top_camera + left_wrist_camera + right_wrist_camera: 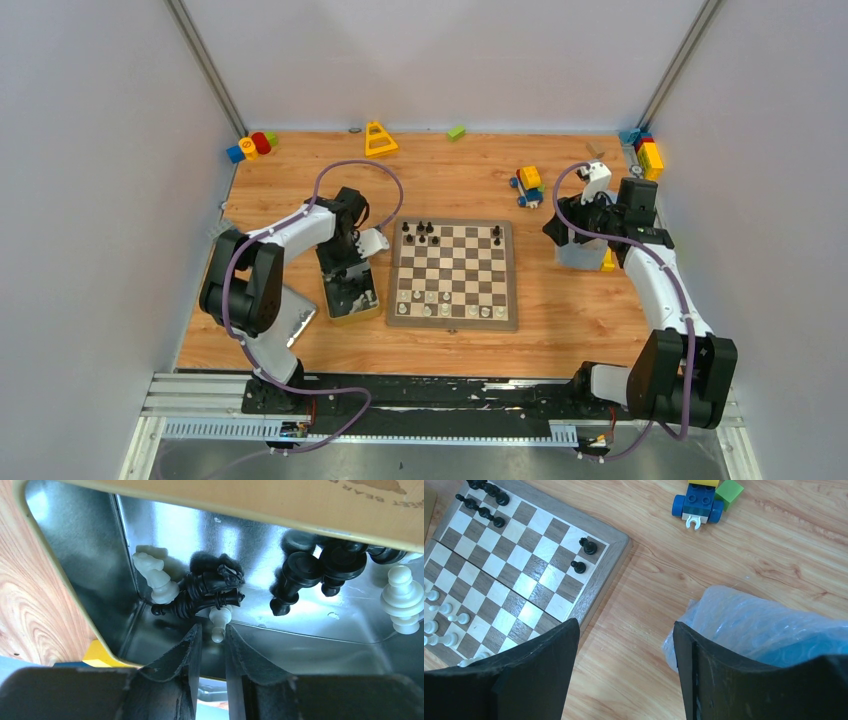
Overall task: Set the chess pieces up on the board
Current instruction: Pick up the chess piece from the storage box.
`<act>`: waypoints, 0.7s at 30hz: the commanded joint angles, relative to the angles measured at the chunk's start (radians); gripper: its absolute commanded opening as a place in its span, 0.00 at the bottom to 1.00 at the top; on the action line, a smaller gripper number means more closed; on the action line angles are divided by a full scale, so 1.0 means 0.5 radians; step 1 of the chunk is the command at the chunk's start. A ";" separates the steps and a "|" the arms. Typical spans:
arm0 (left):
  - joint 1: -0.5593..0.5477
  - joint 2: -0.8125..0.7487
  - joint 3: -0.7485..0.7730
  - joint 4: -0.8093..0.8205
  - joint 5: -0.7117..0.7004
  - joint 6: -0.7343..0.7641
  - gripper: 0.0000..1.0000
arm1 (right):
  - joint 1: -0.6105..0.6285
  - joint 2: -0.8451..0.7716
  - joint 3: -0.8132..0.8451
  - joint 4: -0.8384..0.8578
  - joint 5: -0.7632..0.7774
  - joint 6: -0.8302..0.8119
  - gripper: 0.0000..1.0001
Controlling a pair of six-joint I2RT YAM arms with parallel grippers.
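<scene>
- Left arm bends down into the tin (75, 540), left of the board (452, 323).
- Left gripper (212, 630): jaws narrow around a pale pawn (219, 617); cannot tell if gripped.
- Right gripper (625, 625): wide open, empty, right of the board.
- The left wrist and top external views show loose chess pieces (300, 575) in the tin.

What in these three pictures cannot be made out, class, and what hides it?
Top external: the types of the chess pieces on the board, too small; some of what lies in the tin, under the left gripper.
Left wrist: whether that gripper touches the white pawn; black pieces, partly cut off by the tin's rim.
Right wrist: part of the board, behind a finger of the right gripper; what the bubble wrap holds.
</scene>
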 commanded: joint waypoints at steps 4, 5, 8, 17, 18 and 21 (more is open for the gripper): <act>0.016 0.018 0.013 -0.036 0.061 0.019 0.21 | -0.003 0.020 0.073 0.012 -0.038 -0.040 0.70; 0.016 0.018 0.026 -0.043 0.078 0.017 0.19 | -0.004 0.020 0.073 0.011 -0.037 -0.040 0.70; 0.017 0.002 0.065 -0.086 0.112 -0.002 0.14 | -0.004 0.022 0.078 0.007 -0.037 -0.043 0.70; 0.006 -0.163 0.396 -0.411 0.409 -0.101 0.06 | -0.004 0.028 0.081 0.004 -0.040 -0.043 0.70; -0.001 -0.188 0.414 -0.454 0.432 -0.121 0.06 | -0.004 0.028 0.081 0.003 -0.040 -0.044 0.70; -0.085 -0.234 0.497 -0.511 0.493 -0.196 0.06 | -0.004 0.024 0.084 -0.001 -0.038 -0.046 0.70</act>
